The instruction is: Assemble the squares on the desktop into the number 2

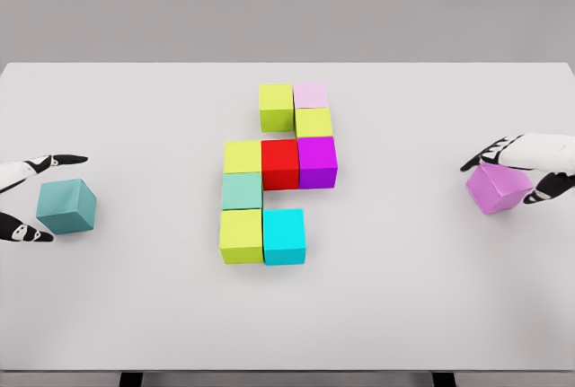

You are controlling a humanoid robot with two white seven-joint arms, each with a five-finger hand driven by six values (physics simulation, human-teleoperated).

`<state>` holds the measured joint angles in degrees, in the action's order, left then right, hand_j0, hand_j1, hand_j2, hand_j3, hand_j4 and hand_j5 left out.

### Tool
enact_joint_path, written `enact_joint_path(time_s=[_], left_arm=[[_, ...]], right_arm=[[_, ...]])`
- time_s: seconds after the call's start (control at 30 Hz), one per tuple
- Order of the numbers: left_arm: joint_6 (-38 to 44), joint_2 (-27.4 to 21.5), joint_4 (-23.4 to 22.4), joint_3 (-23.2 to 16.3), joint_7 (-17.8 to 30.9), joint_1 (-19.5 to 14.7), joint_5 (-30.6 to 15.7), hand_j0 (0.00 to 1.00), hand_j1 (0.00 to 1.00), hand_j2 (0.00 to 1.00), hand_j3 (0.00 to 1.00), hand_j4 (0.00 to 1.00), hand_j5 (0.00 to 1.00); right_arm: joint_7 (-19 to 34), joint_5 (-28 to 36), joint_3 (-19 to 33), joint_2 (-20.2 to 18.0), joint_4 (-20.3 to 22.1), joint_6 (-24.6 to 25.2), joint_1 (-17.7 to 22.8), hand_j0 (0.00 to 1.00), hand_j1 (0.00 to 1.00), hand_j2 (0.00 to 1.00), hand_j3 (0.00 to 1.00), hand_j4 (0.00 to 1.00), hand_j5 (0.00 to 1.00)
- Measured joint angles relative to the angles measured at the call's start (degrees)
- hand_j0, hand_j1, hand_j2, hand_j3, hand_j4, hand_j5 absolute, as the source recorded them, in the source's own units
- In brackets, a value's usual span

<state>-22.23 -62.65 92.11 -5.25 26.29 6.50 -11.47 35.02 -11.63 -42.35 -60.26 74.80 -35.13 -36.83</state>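
You're looking down on the white counter (135, 315), and the half-built figure sits mid-table, so take the red cube (279, 163) as your anchor. Straight up from red is a yellow-green cube (276, 107) with a pale pink one (311, 94) beside it, another yellow-green (314, 122) under the pink, and a purple cube (317, 162) touching red's right side. Left of red sits a yellow-green cube (242, 155), below it a mint cube (242, 190), then yellow-green (241, 236) and cyan (284, 236) along the bottom row.

Now the loose pieces. Far right of red, your right hand (530, 167) has its fingers (490, 151) wrapped over a violet cube (499, 188), which looks tilted, likely lifted off the surface. Far left of red, your left hand (27, 198) brackets a teal cube (66, 206), fingers spread above and below it; whether they press on it, I can't tell.

Here's the key relation: the bottom row looks one cube short, and the gap is right of cyan, on the right hand's side. That's the nearer arm, I'd judge. The counter between the violet cube and cyan shows nothing in the way. Watch the purple cube above that slot as you come in.
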Motion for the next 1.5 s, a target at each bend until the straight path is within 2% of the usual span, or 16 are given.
enact_joint_path(time_s=[0.17, 0.23, 0.4, 0.53, 0.6, 0.63, 0.67, 0.73, 0.8, 0.97, 1.17, 1.23, 1.4, 1.5], left_arm=[[0.66, 1.18, -0.28, -0.29, 0.00, -0.35, 0.47, 0.99, 0.99, 0.99, 0.99, 0.99, 0.99], [0.74, 1.69, -0.32, -0.37, 0.00, -0.35, 0.86, 0.99, 0.99, 0.99, 0.99, 0.99, 0.99], [0.79, 2.10, -0.30, -0.44, 0.01, -0.44, 1.19, 0.99, 0.99, 0.99, 0.99, 0.99, 0.99], [0.87, 2.20, -0.40, -0.46, 0.04, -1.32, 1.23, 0.99, 0.99, 0.99, 0.99, 0.99, 0.99], [0.90, 2.23, -0.65, -0.46, 0.15, -1.49, 1.22, 0.99, 0.99, 0.99, 0.99, 0.99, 0.99], [0.93, 2.30, -0.77, -0.48, 0.18, -1.58, 1.23, 0.99, 0.99, 0.99, 0.99, 0.99, 0.99], [0.94, 2.42, -0.86, -0.71, 0.21, -2.11, 1.23, 0.99, 0.99, 0.99, 0.99, 0.99, 0.99], [0.99, 2.74, -1.38, -2.16, 0.23, -5.36, 1.19, 0.99, 0.99, 0.99, 0.99, 0.99, 0.99], [0.94, 2.94, -2.10, -3.87, 0.25, -6.15, 1.28, 0.99, 0.99, 0.99, 0.99, 0.99, 0.99], [0.80, 3.44, -3.56, -5.46, 0.27, -6.15, 1.34, 0.99, 0.99, 0.99, 0.99, 0.99, 0.99], [0.75, 4.16, -5.36, -5.83, 0.27, -6.33, 1.61, 0.98, 0.98, 0.98, 0.98, 0.98, 0.98], [0.85, 4.27, -5.74, -6.20, 0.27, -6.59, 1.66, 0.98, 0.98, 0.98, 0.98, 0.98, 0.98], [0.97, 4.43, -6.84, -6.68, 0.27, -6.94, 2.26, 0.97, 0.97, 0.97, 0.97, 0.97, 0.97], [1.04, 4.62, -7.49, -6.85, 0.27, -6.94, 2.47, 0.91, 0.91, 0.91, 0.91, 0.91, 0.91]], right_arm=[[0.00, -0.06, -0.65, 0.30, -0.02, 0.00, 0.00, 0.85, 0.85, 0.85, 0.85, 0.85, 0.85], [-0.02, 0.02, -0.73, 0.34, -0.01, 0.04, -0.09, 0.73, 0.73, 0.73, 0.73, 0.73, 0.73], [-0.03, -0.04, -0.80, 0.43, 0.01, 0.04, -0.18, 0.55, 0.55, 0.55, 0.55, 0.55, 0.55], [0.01, -0.04, -0.76, 0.46, 0.09, 0.02, -0.70, 0.53, 0.53, 0.53, 0.53, 0.53, 0.53], [0.01, -0.07, -0.64, 0.47, 0.18, 0.01, -1.49, 0.45, 0.45, 0.45, 0.45, 0.45, 0.45], [0.01, -0.10, -0.60, 0.51, 0.24, 0.01, -1.58, 0.44, 0.44, 0.44, 0.44, 0.44, 0.44], [0.02, -0.11, -0.55, 0.60, 0.32, 0.01, -1.67, 0.44, 0.44, 0.44, 0.44, 0.44, 0.44], [0.01, -0.15, -0.48, 0.76, 0.58, 0.01, -2.02, 0.42, 0.42, 0.42, 0.42, 0.42, 0.42], [0.03, -0.26, -0.45, 0.88, 1.41, 0.00, -2.11, 0.42, 0.42, 0.42, 0.42, 0.42, 0.42], [0.04, -0.56, -0.46, 0.96, 5.83, -0.01, -3.08, 0.41, 0.41, 0.41, 0.41, 0.41, 0.41], [0.05, -1.69, -0.66, 0.89, 18.13, -0.01, -2.99, 0.41, 0.41, 0.41, 0.41, 0.41, 0.41], [0.05, -1.80, -0.77, 1.14, 21.08, 0.00, -3.08, 0.41, 0.41, 0.41, 0.41, 0.41, 0.41], [0.04, -2.10, -3.29, 2.85, 24.84, 0.01, -5.27, 0.41, 0.41, 0.41, 0.41, 0.41, 0.41], [0.05, -2.27, -6.03, 4.27, 25.52, -0.01, -6.59, 0.41, 0.41, 0.41, 0.41, 0.41, 0.41]])
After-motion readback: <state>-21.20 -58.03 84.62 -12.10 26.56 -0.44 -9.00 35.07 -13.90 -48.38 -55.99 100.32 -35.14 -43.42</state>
